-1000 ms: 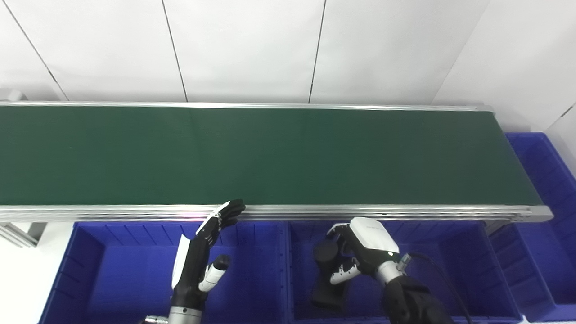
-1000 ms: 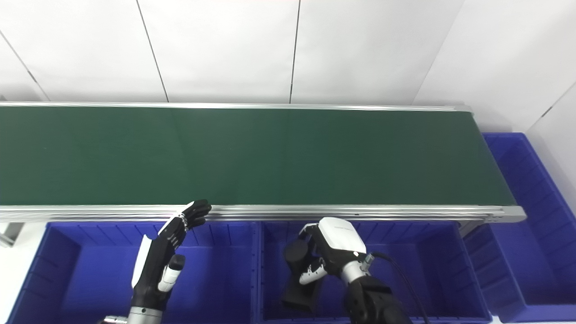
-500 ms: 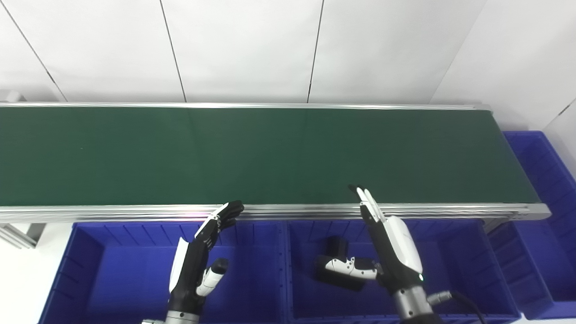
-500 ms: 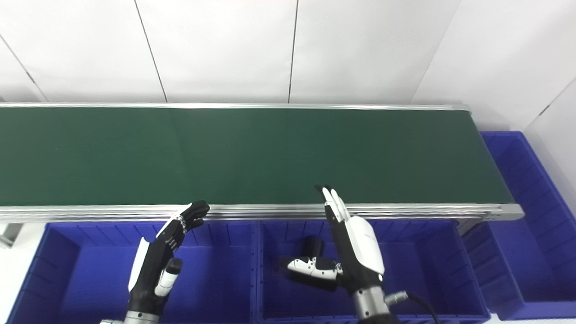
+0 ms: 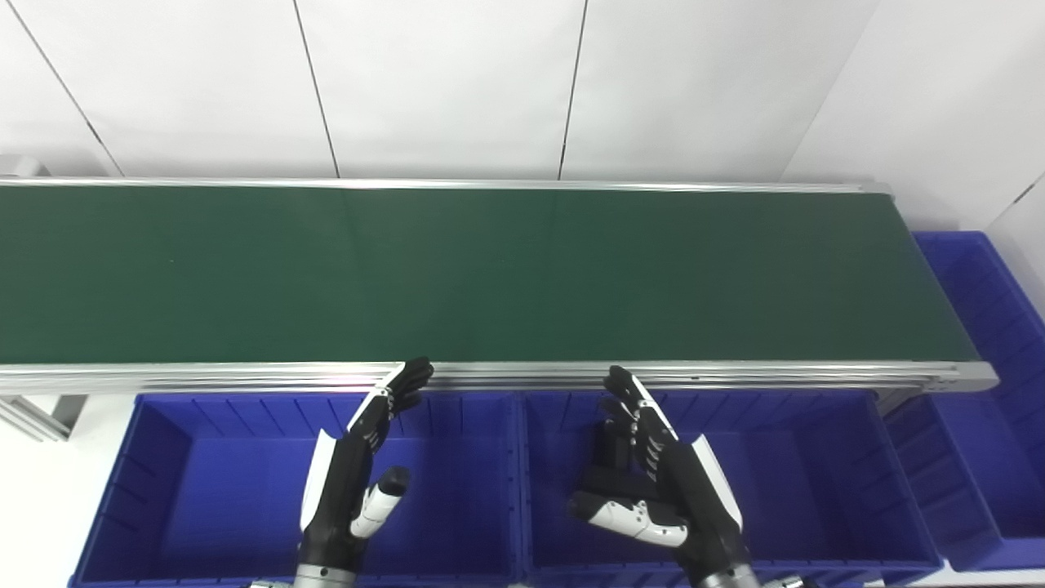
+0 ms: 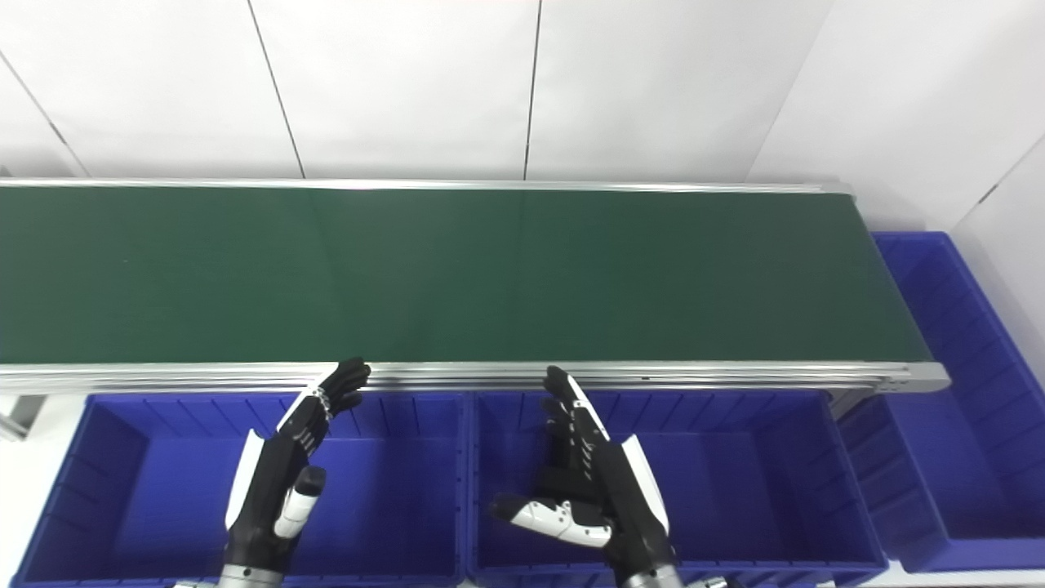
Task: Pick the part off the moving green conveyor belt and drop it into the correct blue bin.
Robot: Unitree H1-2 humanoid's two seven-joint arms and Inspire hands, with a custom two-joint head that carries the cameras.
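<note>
The part (image 5: pixel 614 461), a black piece, lies in the middle blue bin (image 5: pixel 824 482) toward its left side, and I see only a strip of it because my right hand (image 5: pixel 665 490) is in front of it. I cannot tell whether it lies flat on the bin floor. That hand is open, fingers spread and pointing toward the far side, thumb stuck out to the left, holding nothing; its fingertips sit just near of the conveyor's near rail (image 5: pixel 735 377). My left hand (image 5: pixel 351 474) is open as well, raised over the left blue bin (image 5: pixel 204 482), with its fingertips right at the near rail, and I can't say whether they touch it. Between the two hands runs the wall shared by those two bins. The green conveyor belt (image 5: pixel 490 269) spans the view from the left edge to its right end with bare surface all along it. A third blue bin (image 5: pixel 992 327) stands past the belt's right end, well apart from both hands.
</note>
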